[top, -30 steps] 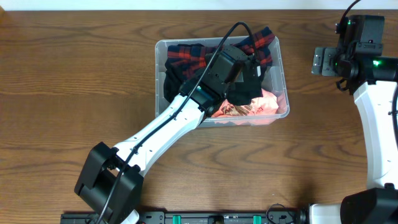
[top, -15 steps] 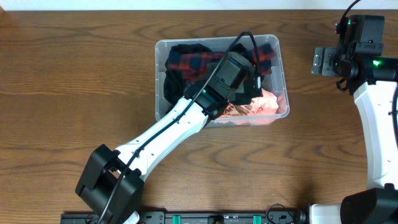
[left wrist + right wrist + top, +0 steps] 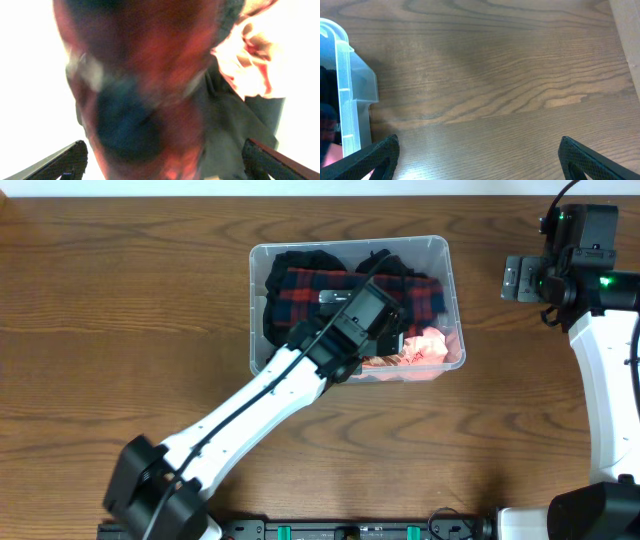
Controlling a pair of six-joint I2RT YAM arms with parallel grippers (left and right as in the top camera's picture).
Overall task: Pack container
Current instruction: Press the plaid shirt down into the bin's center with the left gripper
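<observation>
**Plaid garment released into container**

Change: the red-and-navy plaid garment (image 3: 310, 285), earlier bunched under my left gripper (image 3: 167, 157), now lies spread across the container (image 3: 252, 310).
Item: the container, a clear bin at the far middle of the wooden table (image 3: 120, 330). It also holds black cloth (image 3: 272, 320) and coral-pink cloth (image 3: 440, 350).
Tools: my left gripper is over the bin, fingers wide apart, empty. My right gripper (image 3: 480, 155) is well right of it, fingers wide apart, empty.
</observation>
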